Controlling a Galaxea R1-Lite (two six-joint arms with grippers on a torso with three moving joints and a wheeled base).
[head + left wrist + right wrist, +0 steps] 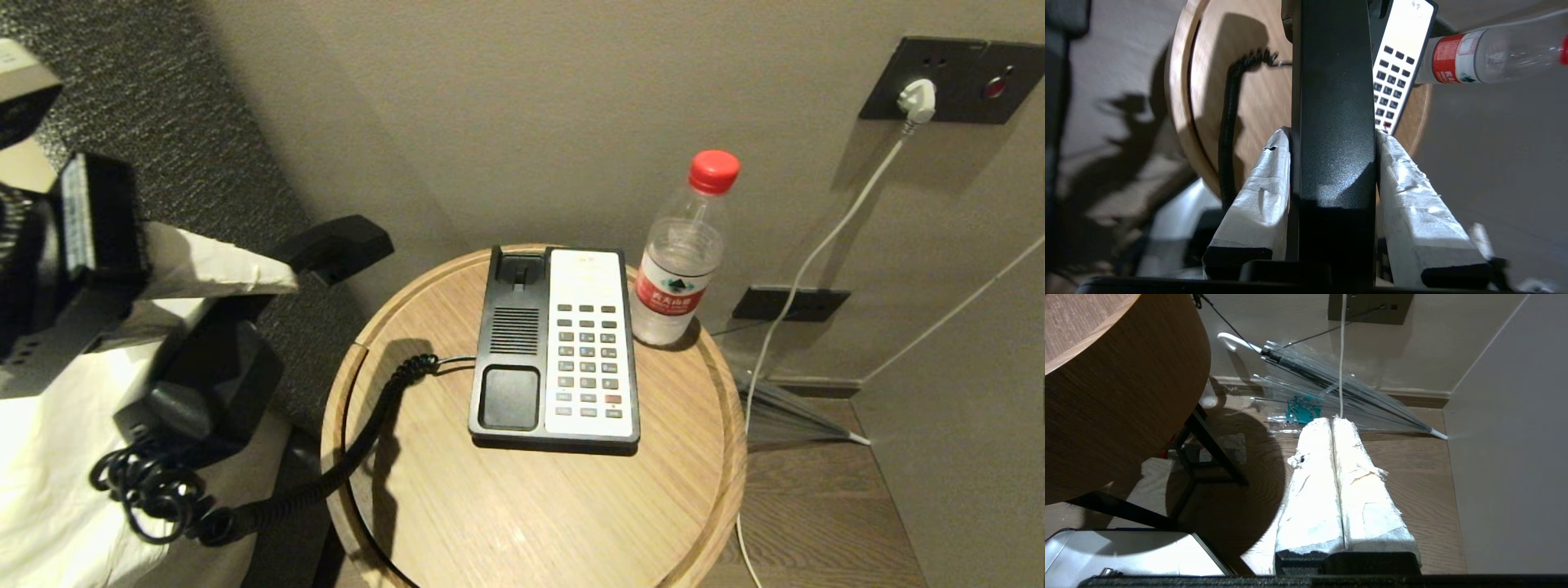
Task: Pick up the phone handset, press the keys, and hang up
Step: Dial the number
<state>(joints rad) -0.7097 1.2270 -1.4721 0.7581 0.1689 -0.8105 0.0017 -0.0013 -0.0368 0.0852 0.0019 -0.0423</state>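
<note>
The phone handset (1333,122) is clamped between the paper-wrapped fingers (1261,192) of the left gripper (1333,134) and held off to the left of the round table (522,506), so that the keypad (588,359) is left exposed for pressing, while the right gripper (1333,422), fully closed and empty, is parked beside the table.

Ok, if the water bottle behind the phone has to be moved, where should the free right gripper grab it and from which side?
Probably the water bottle body around its red label, approached from the robot's right. It stands upright at the table rim, its left side close beside the phone base, so only the right side is open. The right gripper hangs shut beside the table; the left gripper is clamped on the phone handset.
</note>
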